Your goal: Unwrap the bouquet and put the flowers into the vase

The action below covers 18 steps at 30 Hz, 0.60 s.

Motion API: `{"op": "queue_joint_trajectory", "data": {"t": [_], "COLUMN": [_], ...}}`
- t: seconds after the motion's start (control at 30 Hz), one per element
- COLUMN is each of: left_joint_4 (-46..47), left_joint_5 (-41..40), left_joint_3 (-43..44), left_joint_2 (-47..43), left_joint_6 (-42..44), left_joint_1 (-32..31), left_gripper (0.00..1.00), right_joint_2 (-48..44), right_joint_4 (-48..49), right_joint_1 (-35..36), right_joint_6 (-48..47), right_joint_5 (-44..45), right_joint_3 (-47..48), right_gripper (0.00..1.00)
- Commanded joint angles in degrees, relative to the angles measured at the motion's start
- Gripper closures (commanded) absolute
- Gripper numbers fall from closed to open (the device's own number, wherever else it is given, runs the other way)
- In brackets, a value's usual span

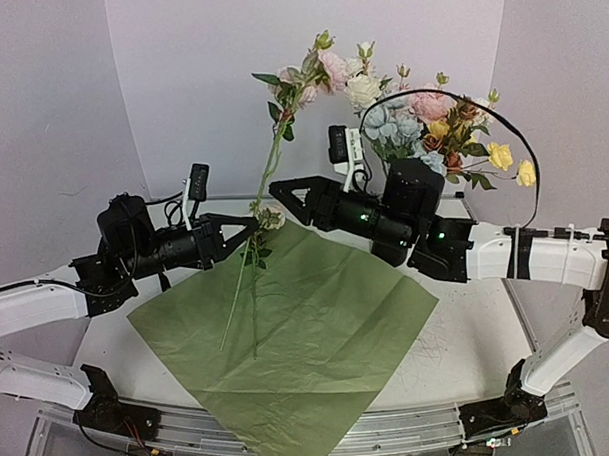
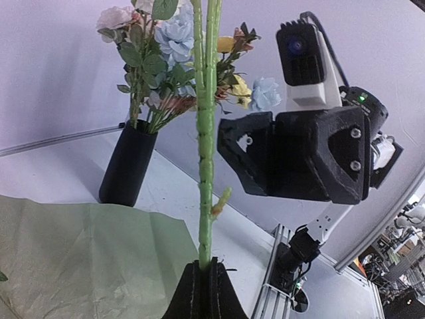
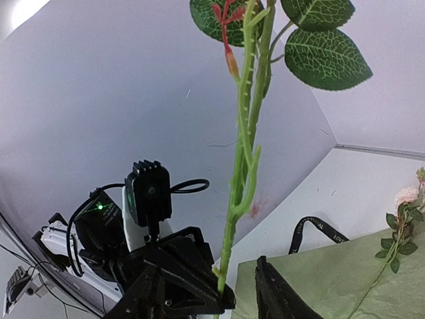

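The left arm lies low and nearly level, its left gripper clamped tight on the rose stems, which rise straight above its fingers to pink and cream heads. The green paper lies flat beneath it. The right arm stretches across to face it. The right gripper is level with the stems, fingers parted on either side and not pinching. Behind its wrist stands the vase, the flowers in it.

Plain pale lilac walls all round, panels meeting at angles. White table with a metal rail on its near edge. Soft even light, plus one bright patch up high.
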Motion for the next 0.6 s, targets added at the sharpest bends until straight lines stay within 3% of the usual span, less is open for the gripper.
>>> {"op": "queue_joint_trajectory", "data": {"t": [0.0,0.1,0.43,0.57], "left_joint_4": [4.9,5.2,5.9,6.0], "left_joint_5": [4.6,5.0,7.6,7.7], "left_joint_3": [0.0,-0.3,-0.1,0.0], "left_joint_2": [-2.1,-2.7,-1.8,-1.5], "left_joint_6": [0.4,0.6,1.5,2.0], "left_joint_1": [-0.7,-1.1,-2.6,-3.0], "left_gripper": [1.0,1.0,1.0,1.0], "right_joint_2": [0.5,0.3,0.9,0.8], "right_joint_4": [1.5,1.3,0.3,0.4], "right_joint_1": [0.6,0.6,0.8,0.8], "right_joint_6": [-2.7,-3.2,-3.3,-3.3], "right_joint_5": [2.3,2.6,2.0,1.9], "right_joint_3": [4.6,5.2,7.0,7.1], "right_gripper": [0.57,0.65,0.66,0.83]}}
